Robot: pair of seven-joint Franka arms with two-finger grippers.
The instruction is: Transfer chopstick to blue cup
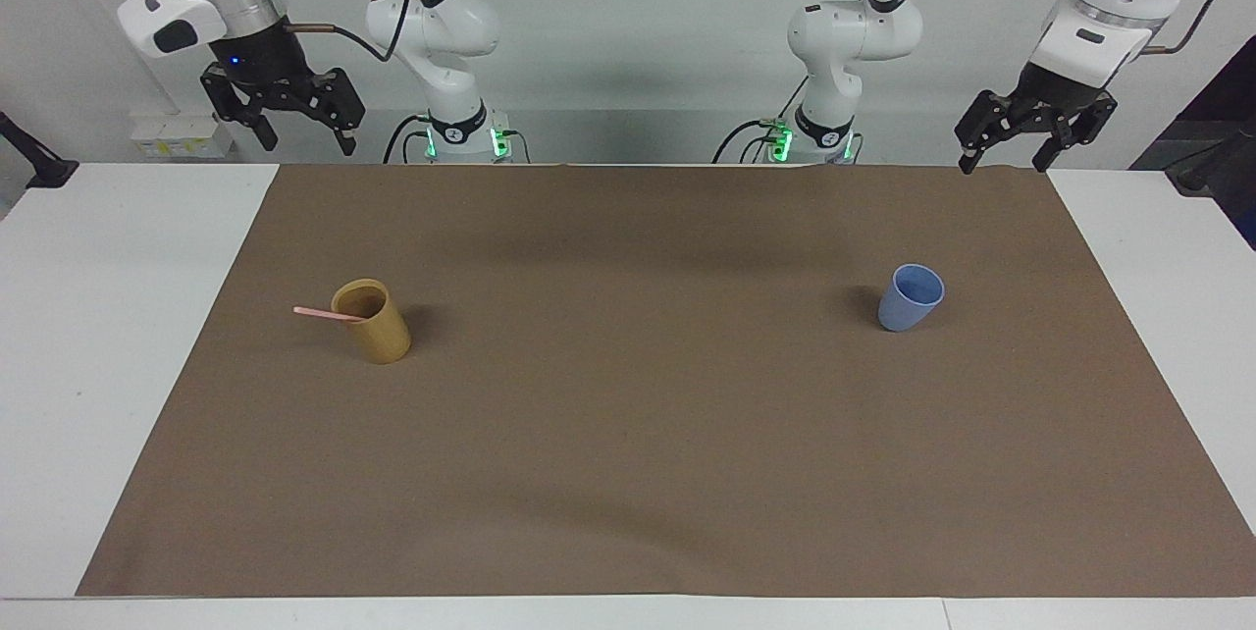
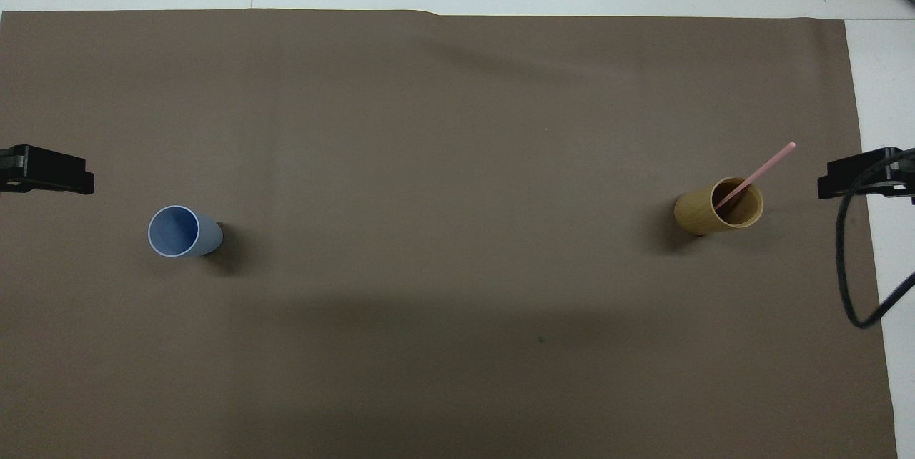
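- Two cups are counted on the brown mat [image 1: 628, 434] that covers the white bench [image 1: 108, 336]: one blue cup [image 1: 910, 297] and one tan cup [image 1: 373, 321].
- One chopstick [image 1: 329, 314] is seen; it is propped slantwise in the tan cup, its lower end inside and its upper end jutting out over the rim toward the bench edge at the right arm's end.
- The blue cup is stood upright toward the left arm's end of the bench, with nothing seen in it; the two cups are set well apart.
- Two claws are counted, and both are held raised with nothing in them.
- The right claw [image 1: 299, 125] is released, its fingers spread, and is hung about midway along the bench's side at the right arm's end.
- The left claw [image 1: 1009, 151] is likewise released, fingers apart, about midway along the mat's side at the left arm's end.
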